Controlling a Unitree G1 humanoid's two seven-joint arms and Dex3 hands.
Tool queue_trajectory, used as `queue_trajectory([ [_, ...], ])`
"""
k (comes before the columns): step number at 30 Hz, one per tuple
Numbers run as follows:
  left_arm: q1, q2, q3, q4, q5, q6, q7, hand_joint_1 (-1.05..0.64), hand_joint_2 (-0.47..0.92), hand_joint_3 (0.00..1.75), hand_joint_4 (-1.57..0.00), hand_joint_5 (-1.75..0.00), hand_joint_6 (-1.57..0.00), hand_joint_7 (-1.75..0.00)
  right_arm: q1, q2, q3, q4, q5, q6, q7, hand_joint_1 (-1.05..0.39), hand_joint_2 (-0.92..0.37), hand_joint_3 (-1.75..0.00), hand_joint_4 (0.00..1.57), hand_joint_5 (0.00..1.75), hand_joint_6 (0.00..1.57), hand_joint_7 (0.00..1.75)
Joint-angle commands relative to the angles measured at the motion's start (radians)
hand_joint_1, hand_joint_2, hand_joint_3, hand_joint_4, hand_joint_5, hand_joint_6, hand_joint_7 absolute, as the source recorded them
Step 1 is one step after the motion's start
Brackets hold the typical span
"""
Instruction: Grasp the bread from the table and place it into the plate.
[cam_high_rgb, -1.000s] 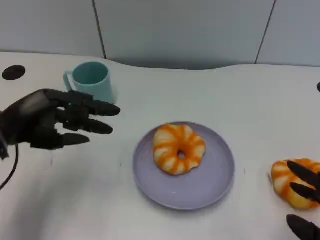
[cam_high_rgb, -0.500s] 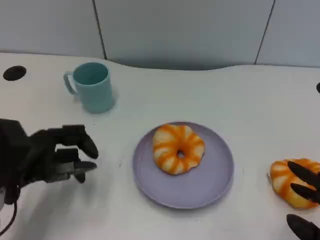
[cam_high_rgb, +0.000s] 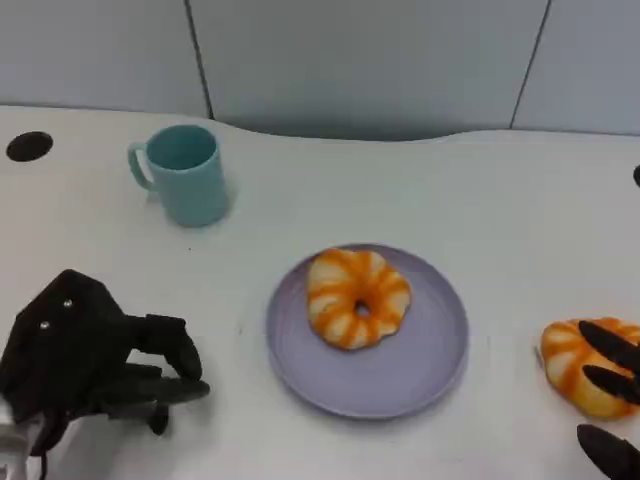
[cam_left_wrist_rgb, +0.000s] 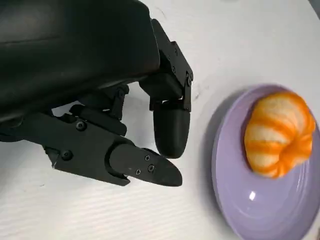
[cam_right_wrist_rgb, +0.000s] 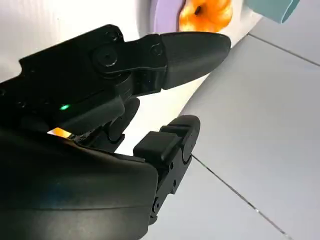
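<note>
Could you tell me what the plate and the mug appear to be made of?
The plate looks like glossy lilac plastic or glazed ceramic: the left wrist view shows a bright highlight on it. The mug looks like matte teal plastic, evenly coloured with no sharp reflections, though ceramic cannot be excluded.

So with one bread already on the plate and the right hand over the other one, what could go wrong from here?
1. The plate already holds a bread near its middle, so the second bread may land on it or roll off the rim.
2. The right hand sits at the frame's edge over the second bread; its hold can't be judged, so a slip is possible.
3. The left hand rests beside the plate and could nudge it.
</note>
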Motion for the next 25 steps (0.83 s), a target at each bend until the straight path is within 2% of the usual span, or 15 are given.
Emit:
queue_trajectory([
  [1,0.001,0.000,-0.014,-0.005,0.025,-0.018,0.025,-0.41,0.92,0.04,-0.74,-1.74,-0.62,-1.73,-0.019,-0.025,-0.018,0.036,0.006,-0.024,-0.010,-0.35,-0.92,-0.35,0.86,0.01,0.64,0.01],
  [9,-0.006,-0.019,-0.012,0.025,0.025,-0.059,0.052,-0.40,0.90,0.01,-0.81,-1.75,-0.67,-1.75,-0.036,-0.027,-0.015,0.062,0.013,-0.036,-0.009,-0.35,-0.92,-0.33,0.88,0.02,0.65,0.01],
  [16,-0.021,-0.035,-0.003,0.051,0.016,-0.053,0.068,-0.36,0.88,0.00,-0.83,-1.75,-0.68,-1.75,-0.043,-0.023,-0.011,0.067,0.017,-0.029,-0.005,-0.34,-0.92,-0.33,0.89,0.02,0.67,0.01],
  [25,-0.012,-0.035,-0.025,0.066,0.052,-0.111,0.092,-0.33,0.88,0.01,-0.85,-1.75,-0.70,-1.75,-0.025,-0.023,-0.004,0.080,0.004,-0.057,-0.009,-0.35,-0.92,-0.33,0.86,0.01,0.67,0.01],
])
